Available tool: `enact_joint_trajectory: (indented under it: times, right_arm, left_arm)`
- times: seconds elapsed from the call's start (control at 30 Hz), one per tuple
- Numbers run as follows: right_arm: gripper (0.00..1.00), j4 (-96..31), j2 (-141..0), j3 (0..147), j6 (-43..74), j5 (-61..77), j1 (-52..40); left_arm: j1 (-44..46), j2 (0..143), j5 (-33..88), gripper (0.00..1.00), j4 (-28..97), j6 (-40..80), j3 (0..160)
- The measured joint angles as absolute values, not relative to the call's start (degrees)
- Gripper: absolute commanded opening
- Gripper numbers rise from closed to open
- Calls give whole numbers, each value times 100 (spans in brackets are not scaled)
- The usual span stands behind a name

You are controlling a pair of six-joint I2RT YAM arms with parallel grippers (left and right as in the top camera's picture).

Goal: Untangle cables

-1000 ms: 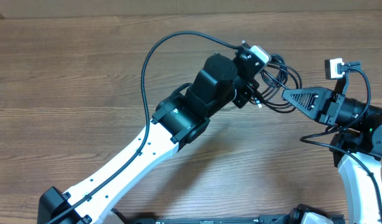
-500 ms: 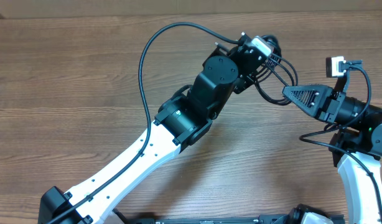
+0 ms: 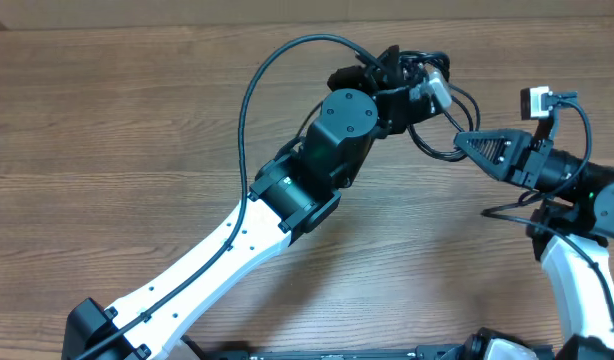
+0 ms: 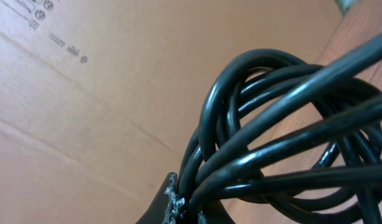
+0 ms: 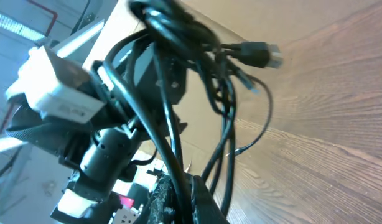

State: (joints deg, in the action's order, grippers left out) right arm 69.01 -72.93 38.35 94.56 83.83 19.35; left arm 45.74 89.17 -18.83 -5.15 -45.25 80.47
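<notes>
Black cables | bundle clamped in left gripper jaws | one loop pinched between right gripper jaws | wooden table beneath both

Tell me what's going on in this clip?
Two robot arms are working on a tangle of black cables lifted off the wooden table. The left gripper holds the coiled bundle at the far side, and the right gripper appears to pinch a loop of it from the right. The right wrist view shows one plug sticking out free. The cords are knotted together, not yet separated.
</notes>
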Motion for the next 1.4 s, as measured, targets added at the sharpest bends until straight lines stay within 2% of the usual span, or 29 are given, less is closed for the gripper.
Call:
enact_joint_trajectory:
  times: [0.23,0.27,0.33,0.37,0.4,0.67,0.83,0.9,1.07,1.4]
  right_arm:
    - [4,6921,-7813,3835,9441,8471,1933]
    - [20,6914,-7841,3835,9443,8473,1935]
    - [42,6897,-7889,3835,9445,8547,1933]
    - [59,6934,-7915,3835,9443,8597,1951]
    - [100,6952,-7922,3835,9441,8639,1966]
    - [100,7170,-7931,3835,9441,8770,1979]
    - [100,7170,-7931,3835,9360,8768,1979]
    - [100,7170,-7931,3835,9290,8766,1979]
    - [100,7131,-7933,3835,9188,8652,1979]
    - [99,7126,-7933,3835,9129,7946,1981]
  left_arm:
    - [4563,8919,-2053,4,-211,-5280,8025]
    - [4563,8919,-2082,4,-91,-5295,8025]
    - [4571,8919,-2176,4,217,-5297,8025]
    - [4578,8917,-2307,4,384,-5295,8025]
    - [4578,8917,-2436,4,486,-5286,8025]
    - [4578,8917,-3363,4,631,-4021,8027]
    - [4692,8917,-3778,4,1004,-1918,8029]
    - [4825,8917,-3588,4,1179,-961,8029]
    - [5050,8917,-2838,4,1271,467,8029]
    - [5024,8917,-2460,4,1688,1437,8029]
